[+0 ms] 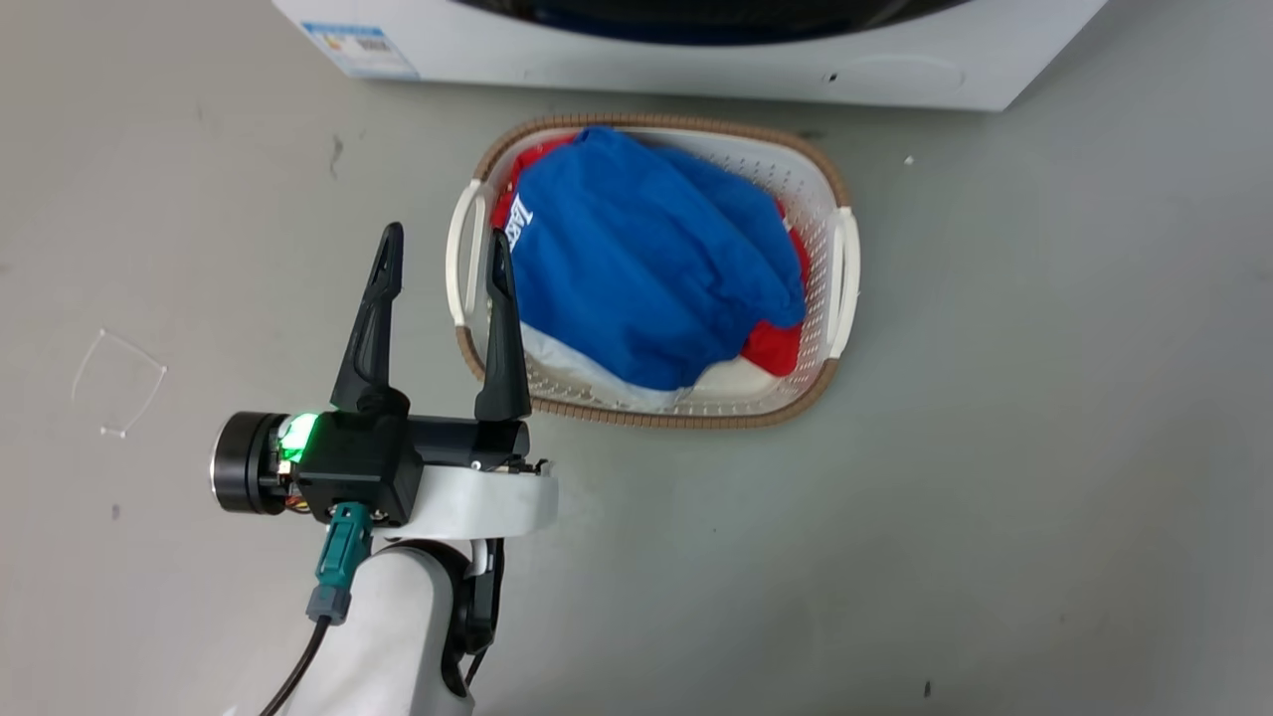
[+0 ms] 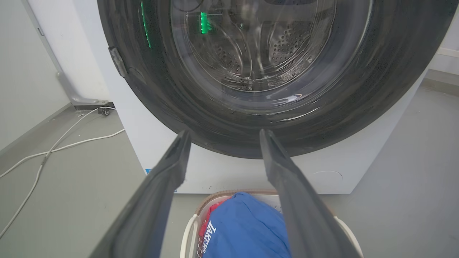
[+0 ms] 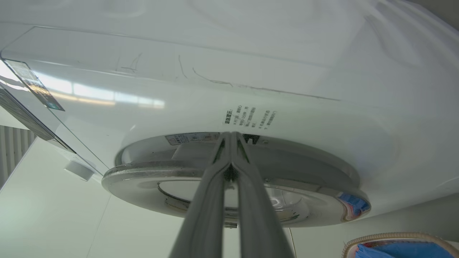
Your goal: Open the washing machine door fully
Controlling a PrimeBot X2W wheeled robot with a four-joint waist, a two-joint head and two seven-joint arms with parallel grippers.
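The washing machine door (image 2: 172,89) stands far, beyond the laundry basket (image 1: 840,259) (blue cloth (image 1: 646,268) inside). The left gripper (image 1: 445,239) holds its 2 fingers apart near the basket's left side. The right gripper (image 3: 232,138) has its fingers together, with the tips at the door's rim.

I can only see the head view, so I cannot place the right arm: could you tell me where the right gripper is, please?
Observer: The right gripper is raised to the washing machine door, with its fingertips at the door's outer edge.
Operator: Thank you. Is it open?
Observer: No, its two fingers are pressed together, and I see nothing between them.
Operator: And what does the left gripper face?
Observer: The left gripper points at the lower rim of the door's black front.
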